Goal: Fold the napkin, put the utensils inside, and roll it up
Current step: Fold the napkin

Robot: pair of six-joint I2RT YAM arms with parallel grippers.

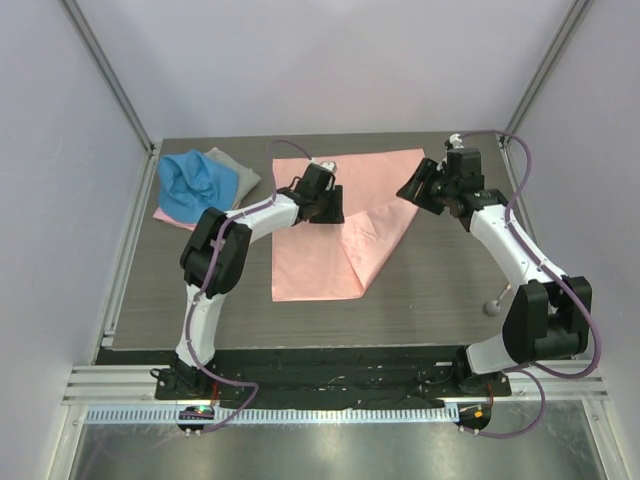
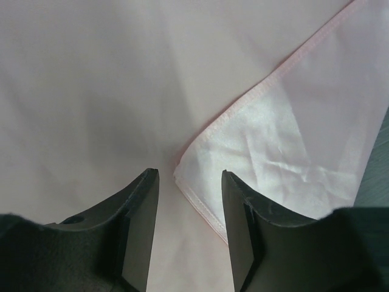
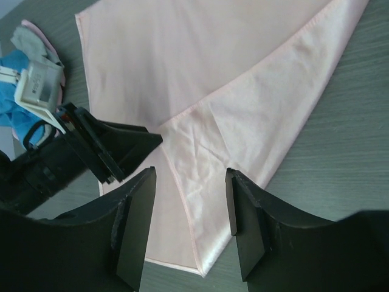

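- Two arms reach over a dark wood-grain table (image 1: pixel 440 285). The salmon-pink napkin (image 1: pixel 310 262) lies flat around its middle and runs toward the far edge.
- From overhead, the napkin's right part is folded over on a diagonal. The left gripper (image 1: pixel 328 208) hangs over the cloth's far half, and the right gripper (image 1: pixel 413 187) sits by its far right corner.
- The left wrist view shows the hemmed corner of the paler folded flap. It lies just ahead of the gap between the left fingers, which stand apart with nothing pinched.
- The right wrist view shows its own fingers apart and empty above the creased flap. It also catches the left gripper low over the cloth, off to the left.
- The spoon (image 1: pixel 492 306) appears only overhead, small, near the table's right edge beside the right arm and well apart from the napkin.
- A blue cloth (image 1: pixel 192 180) and a grey cloth (image 1: pixel 236 172) are heaped on a smaller pink cloth (image 1: pixel 168 213) near the far left corner. The right wrist view shows only a sliver of this heap.
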